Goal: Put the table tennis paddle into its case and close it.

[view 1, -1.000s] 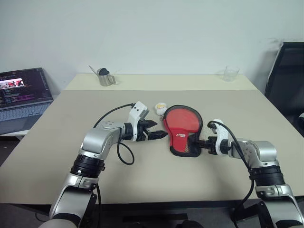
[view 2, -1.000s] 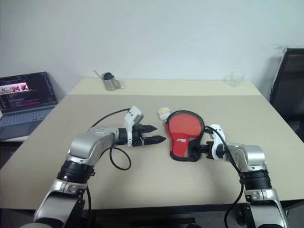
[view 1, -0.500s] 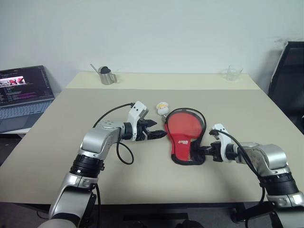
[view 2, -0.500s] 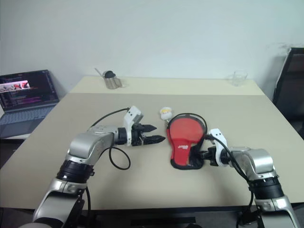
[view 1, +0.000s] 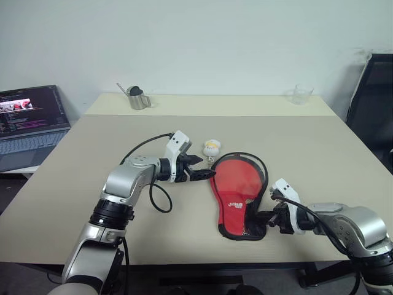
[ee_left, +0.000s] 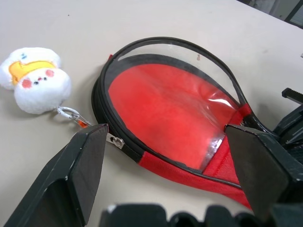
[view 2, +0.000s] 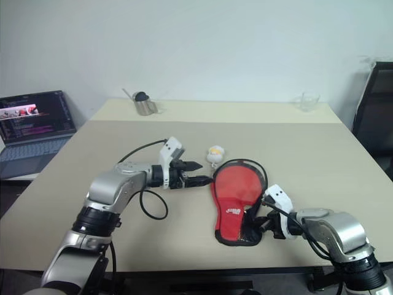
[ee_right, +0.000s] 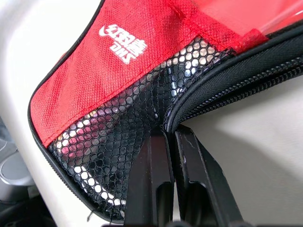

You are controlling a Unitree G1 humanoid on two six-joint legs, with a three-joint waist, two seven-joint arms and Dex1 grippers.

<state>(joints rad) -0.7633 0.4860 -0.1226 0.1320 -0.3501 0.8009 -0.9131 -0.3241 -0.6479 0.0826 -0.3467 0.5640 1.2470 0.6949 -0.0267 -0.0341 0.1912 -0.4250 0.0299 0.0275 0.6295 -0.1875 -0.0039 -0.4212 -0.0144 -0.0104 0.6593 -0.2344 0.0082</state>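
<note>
The case (view 1: 239, 187) lies flat on the table, round end away from me, with black zipper rim, red fabric, white logo (ee_right: 123, 43) and mesh pocket (ee_right: 118, 142). The table tennis paddle's red blade (ee_left: 165, 101) shows through its clear window. My right gripper (view 1: 261, 216) is shut on the case's black rim at the narrow near end, beside the mesh. My left gripper (view 1: 202, 167) hangs open just left of the case's round end, its fingers (ee_left: 71, 175) apart with nothing between them.
A small white plush ball (view 1: 212, 147) is clipped to the case's zipper pull (ee_left: 116, 141). At the table's far edge stand a metal cup (view 1: 136, 98) and a glass (view 1: 299, 94). A laptop (view 1: 31, 120) sits off to the left, a black chair (view 1: 371, 104) to the right.
My right gripper has drawn back toward the table's near edge, dragging the case's narrow end with it. The plush ball followed a little. The left gripper stayed in place, open.
</note>
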